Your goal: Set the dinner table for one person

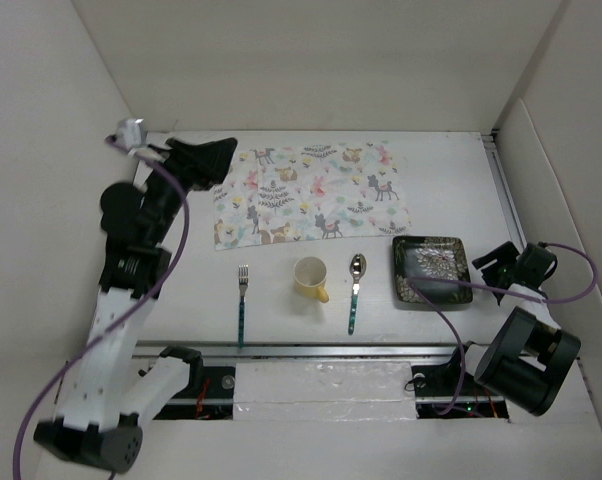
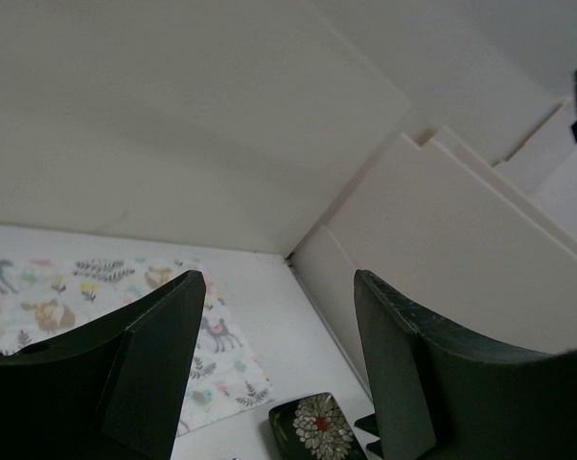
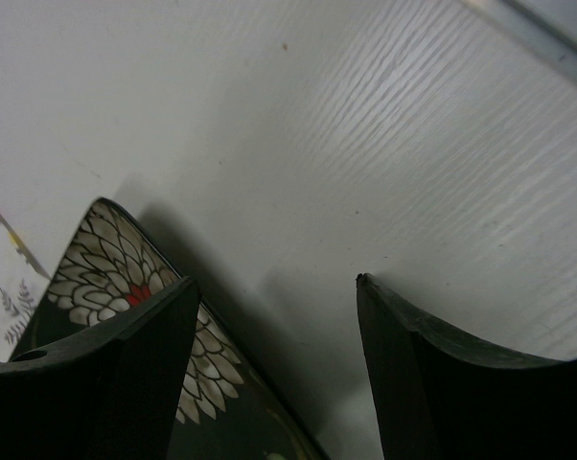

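On the white dinner table [image 1: 446, 185] lies a pastel animal-print placemat [image 1: 311, 195] at the back. In front of it, in a row, are a fork [image 1: 242, 300], a yellow cup [image 1: 311, 278], a spoon [image 1: 355, 290] and a black square plate [image 1: 431, 270] with a flower pattern. My left gripper [image 1: 224, 160] hovers open and empty at the placemat's far left corner. In its wrist view the left gripper [image 2: 279, 278] faces the placemat [image 2: 87, 297] and the plate [image 2: 317, 426]. My right gripper [image 1: 494, 264] stands open just right of the plate. The right gripper [image 3: 276, 281] holds nothing; the plate [image 3: 106, 268] lies by its left finger.
White walls enclose the table on the left, back and right [image 1: 541, 170]. A metal rail [image 1: 311, 350] runs along the near edge, in front of the arm bases. Purple cables trail from both arms.
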Robot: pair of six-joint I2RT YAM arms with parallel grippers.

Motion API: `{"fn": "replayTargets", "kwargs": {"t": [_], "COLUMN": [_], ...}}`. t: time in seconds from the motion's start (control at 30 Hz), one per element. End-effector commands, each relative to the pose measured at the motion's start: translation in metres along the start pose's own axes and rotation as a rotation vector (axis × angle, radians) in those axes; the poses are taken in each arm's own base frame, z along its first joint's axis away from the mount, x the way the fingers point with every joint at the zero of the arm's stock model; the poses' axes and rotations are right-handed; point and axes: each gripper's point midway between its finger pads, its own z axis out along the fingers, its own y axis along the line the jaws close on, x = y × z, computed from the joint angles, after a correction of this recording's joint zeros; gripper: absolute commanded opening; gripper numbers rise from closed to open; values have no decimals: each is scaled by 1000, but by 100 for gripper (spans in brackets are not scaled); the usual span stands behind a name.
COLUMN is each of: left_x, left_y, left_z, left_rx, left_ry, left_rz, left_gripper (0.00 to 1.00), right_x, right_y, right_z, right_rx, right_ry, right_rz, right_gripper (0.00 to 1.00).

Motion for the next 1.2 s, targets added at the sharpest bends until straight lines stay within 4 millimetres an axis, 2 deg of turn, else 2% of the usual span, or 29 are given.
{"fn": "replayTargets", "kwargs": {"t": [0.0, 0.07, 0.1, 0.3, 0.43, 0.53, 0.7, 0.73, 0.8, 0.87, 0.93, 1.03, 1.17], "left_x": [29, 33, 39, 49, 48, 49, 45, 44, 44, 42, 42, 42, 42], "left_y": [4, 0, -9, -15, -16, -17, -17, -17, -15, -13, -9, -8, -6], "left_z": [-34, -47, -62, -69, -71, -72, -73, -73, -73, -72, -71, -71, -72], "left_rx": [42, 64, 94, 109, 108, 116, 106, 105, 98, 91, 79, 75, 67], "left_ry": [55, 63, 72, 103, 110, 112, 97, 92, 93, 85, 82, 80, 81], "left_rz": [-24, 4, 17, 72, 94, 91, 93, 95, 94, 97, 96, 99, 101], "left_gripper": [61, 60, 61, 60, 60, 60, 59, 59, 59, 59, 59, 59, 59], "right_x": [5, 20, 33, 57, 67, 70, 83, 86, 90, 92, 93, 92, 85], "right_y": [26, 30, 27, 23, 28, 25, 21, 22, 22, 21, 19, 16, 18], "right_z": [9, 12, 15, 10, -2, -4, -1, 0, 2, 2, 3, 4, -1], "right_rx": [-187, -237, -246, -271, -313, -294, -296, -303, -311, -313, -302, -284, -293], "right_ry": [88, 162, 210, 288, 306, 312, 351, 362, 389, 401, 398, 392, 366], "right_rz": [-44, -38, -31, -45, -12, -7, 25, 36, 42, 42, 44, 42, 36], "right_gripper": [73, 74, 74, 73, 63, 54, 51, 45, 40, 30, 16, 0, 0]}}
